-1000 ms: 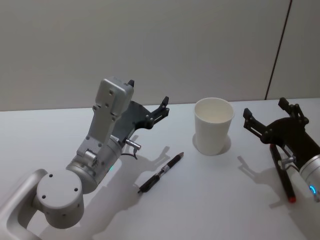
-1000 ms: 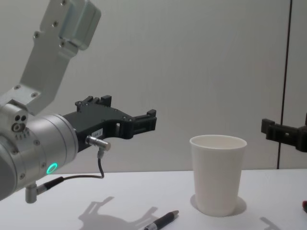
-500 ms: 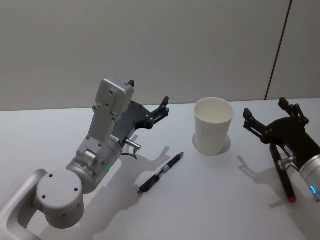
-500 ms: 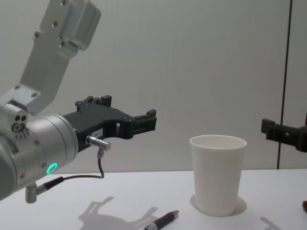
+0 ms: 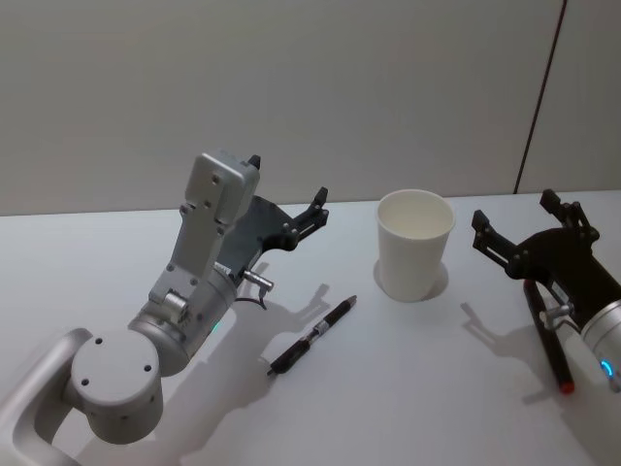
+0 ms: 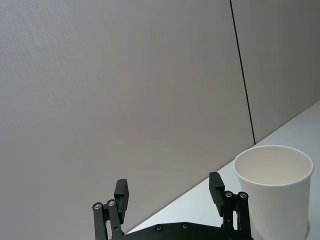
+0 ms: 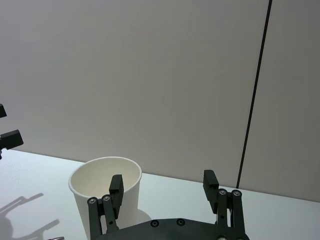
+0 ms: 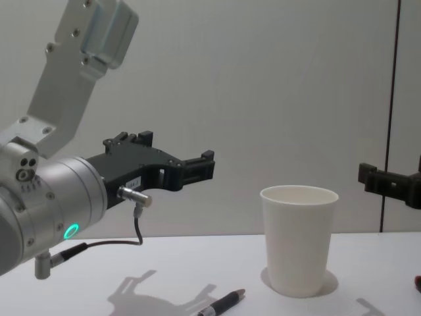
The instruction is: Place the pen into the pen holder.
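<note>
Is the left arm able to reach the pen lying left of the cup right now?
Probably yes: the left gripper is open and raised, the pen lies flat close by, apart from the cup, and nothing stands between them.

Head view: a dark, red-tipped stick (image 5: 550, 348) lies on the desk (image 5: 417, 388) at right; its far end is hidden under the right tool (image 5: 514, 211), so we cannot name it. Chest view: bottom edge cuts the pen (image 8: 223, 304), near end lost; right edge leaves one finger of the right tool. Left wrist view: the base of the pen holder (image 6: 280, 200) is cut off. Pen's print too small for us.
</note>
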